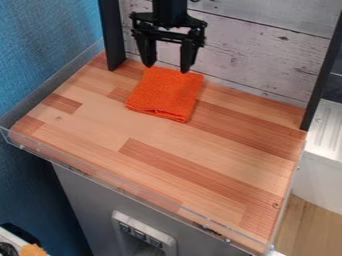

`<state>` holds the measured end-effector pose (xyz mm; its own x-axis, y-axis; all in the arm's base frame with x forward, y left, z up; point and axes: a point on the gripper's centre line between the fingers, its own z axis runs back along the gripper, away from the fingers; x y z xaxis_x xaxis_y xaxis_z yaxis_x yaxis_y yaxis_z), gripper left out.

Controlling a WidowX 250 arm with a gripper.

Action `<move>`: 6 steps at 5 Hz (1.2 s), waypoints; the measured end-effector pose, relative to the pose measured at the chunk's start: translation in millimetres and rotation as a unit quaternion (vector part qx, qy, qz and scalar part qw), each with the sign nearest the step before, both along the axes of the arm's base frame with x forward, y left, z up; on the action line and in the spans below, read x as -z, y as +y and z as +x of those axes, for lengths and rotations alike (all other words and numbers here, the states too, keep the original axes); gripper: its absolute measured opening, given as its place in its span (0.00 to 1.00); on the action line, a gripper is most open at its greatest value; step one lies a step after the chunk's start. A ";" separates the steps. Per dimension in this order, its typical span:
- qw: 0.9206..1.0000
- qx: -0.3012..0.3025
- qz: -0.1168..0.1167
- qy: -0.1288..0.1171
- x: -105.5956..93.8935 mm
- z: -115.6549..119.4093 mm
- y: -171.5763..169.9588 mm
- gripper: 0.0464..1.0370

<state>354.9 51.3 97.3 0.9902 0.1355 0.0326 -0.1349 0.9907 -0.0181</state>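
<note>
My gripper (167, 68) hangs at the top of the camera view, in front of the whitewashed wood back panel. Its two fingers point down and stand well apart, with nothing between them. An orange cloth (165, 95), folded into a rough square, lies on the wooden surface (200, 165) below and just in front of the gripper. The fingertips overlap the cloth's back edge in the view; whether they touch it I cannot tell.
Black posts stand at the back left (111, 35) and back right (323, 70) of the surface. A low clear rim (120, 186) runs along the front and left edges. Beyond the right edge is a white ribbed unit (327, 132). The left side has a blue wall (40, 45).
</note>
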 end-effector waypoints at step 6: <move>0.999 -0.012 0.012 0.033 36.9 20.4 21.7 0.33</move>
<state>375.3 73.0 60.4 0.9868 0.1590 -0.0295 -0.1586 0.9872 0.0151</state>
